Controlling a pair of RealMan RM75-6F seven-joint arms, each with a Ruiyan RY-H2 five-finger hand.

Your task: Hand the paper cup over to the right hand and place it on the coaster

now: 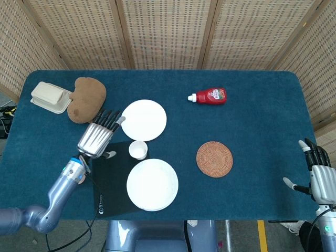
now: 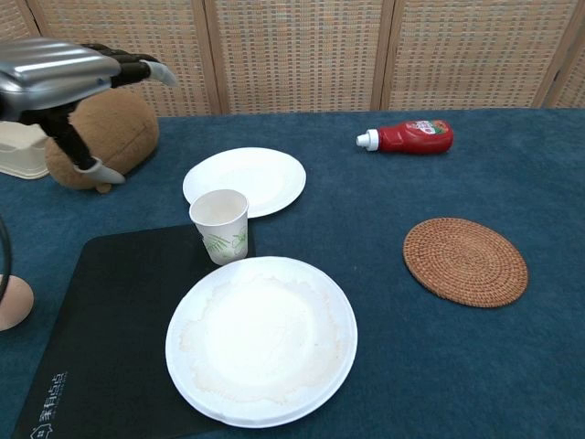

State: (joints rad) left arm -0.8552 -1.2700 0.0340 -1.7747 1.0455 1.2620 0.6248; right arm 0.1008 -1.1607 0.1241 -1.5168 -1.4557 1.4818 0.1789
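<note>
A white paper cup (image 1: pixel 138 149) (image 2: pixel 220 226) with a green leaf print stands upright on the edge of the black mat (image 1: pixel 110 178) (image 2: pixel 110 311), nothing touching it. My left hand (image 1: pixel 98 135) (image 2: pixel 69 78) hovers up and to the left of the cup, fingers spread and empty. The round woven coaster (image 1: pixel 214 159) (image 2: pixel 465 261) lies bare on the blue cloth to the right. My right hand (image 1: pixel 316 170) hangs off the table's right edge, fingers apart, holding nothing; the chest view does not show it.
Two white paper plates (image 1: pixel 144 119) (image 1: pixel 152 184) lie behind and in front of the cup. A ketchup bottle (image 1: pixel 209 96) lies on its side at the back. A brown plush (image 1: pixel 86 98), a beige box (image 1: pixel 50 96) and an egg (image 2: pixel 11 302) sit at the left.
</note>
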